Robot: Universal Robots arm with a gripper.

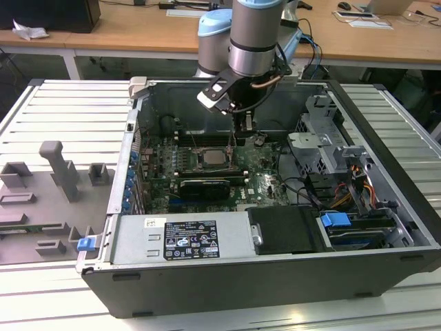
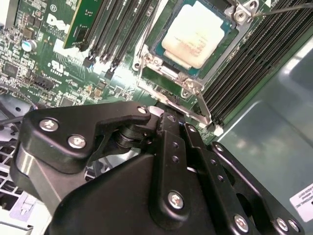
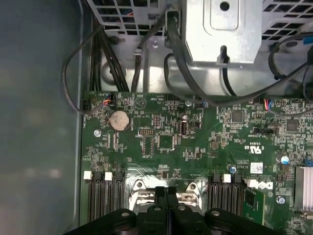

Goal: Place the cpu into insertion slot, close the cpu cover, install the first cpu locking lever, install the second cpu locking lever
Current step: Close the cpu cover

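**Hovering at the socket's edge, chip seated, levers not yet latched**

Nearest the wrist cameras is the black gripper (image 3: 166,194). Its two fingers are pressed together along a thin seam, with nothing visibly pinched between them. Their tips sit just beside the near edge of the socket assembly.

Just past the tips, the cpu (image 2: 198,33) lies flat in the insertion slot (image 2: 157,47), pale face up. The cpu cover (image 2: 146,58), a silver frame, seems to stand open beside the chip. A thin silver locking lever (image 2: 204,106) angles up from the frame's corner, close to the fingertips. A second wire-thin lever (image 2: 286,7) crosses the far corner.

Beyond the socket are rows of long black memory slots (image 2: 254,63) and the green motherboard (image 3: 195,142). All of it sits inside an open computer case (image 1: 275,276) resting on a slatted metal table (image 1: 55,103).

My reading is that placing the chip is done and the work is now at the cover-and-lever stage. Handling such a narrow rod with closed tips calls for square, steady contact, because it could easily slip aside.
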